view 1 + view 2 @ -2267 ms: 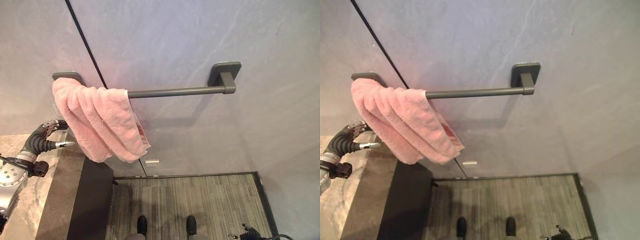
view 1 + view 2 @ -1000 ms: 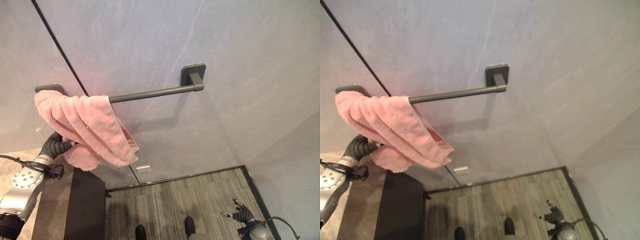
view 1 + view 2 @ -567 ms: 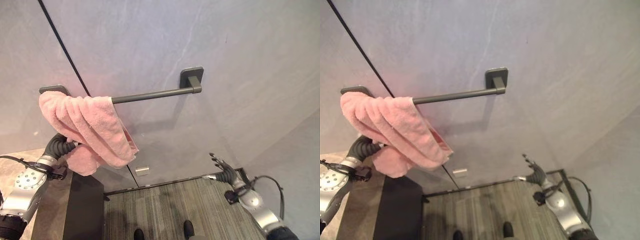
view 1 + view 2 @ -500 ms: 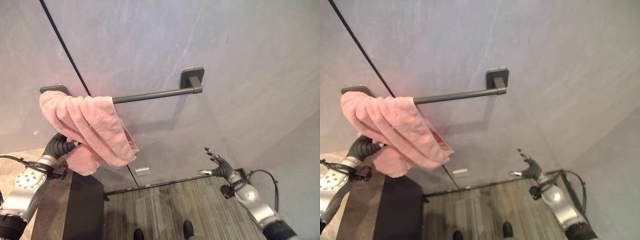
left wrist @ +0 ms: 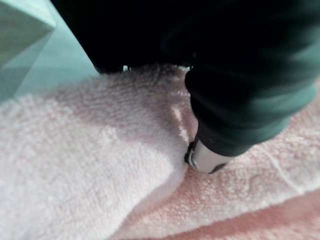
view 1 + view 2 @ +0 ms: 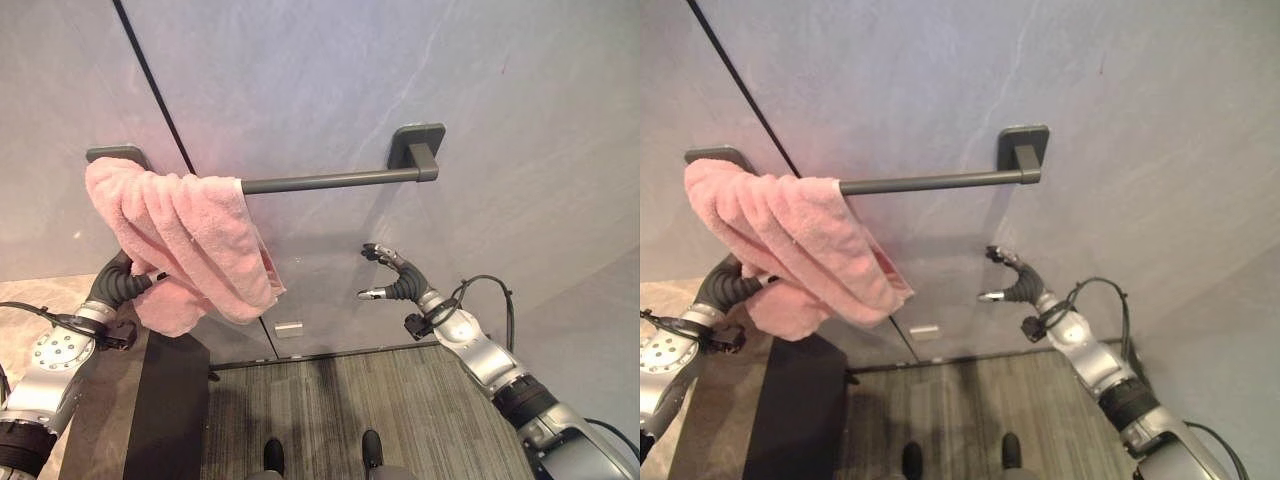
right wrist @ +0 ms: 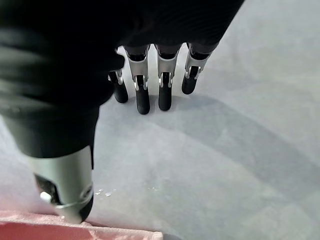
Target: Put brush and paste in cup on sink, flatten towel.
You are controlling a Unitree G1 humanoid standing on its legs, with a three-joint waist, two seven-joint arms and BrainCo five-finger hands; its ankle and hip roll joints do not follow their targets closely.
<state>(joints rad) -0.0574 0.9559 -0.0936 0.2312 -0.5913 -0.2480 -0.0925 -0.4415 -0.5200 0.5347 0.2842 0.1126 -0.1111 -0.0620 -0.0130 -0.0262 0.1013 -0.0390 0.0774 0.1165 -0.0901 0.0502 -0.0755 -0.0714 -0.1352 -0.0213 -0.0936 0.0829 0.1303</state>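
Towel (image 6: 185, 235) bunched at left end of rail (image 6: 330, 181), not yet flattened. Left robot hand (image 6: 125, 280) tucked under towel's lower fold, fingers hidden, gripping the cloth. Right robot hand (image 6: 392, 277) raised mid-wall, fingers loosely apart, empty, likely placed to draw towel rightward.

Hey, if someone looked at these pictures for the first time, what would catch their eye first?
The bunched pink terry towel hanging off the left end of the dark grey wall-mounted towel bar. The left hand is tucked under the towel's lower folds, fingers hidden in the cloth. The right hand is raised below the bare part of the bar, fingers relaxed, holding nothing.
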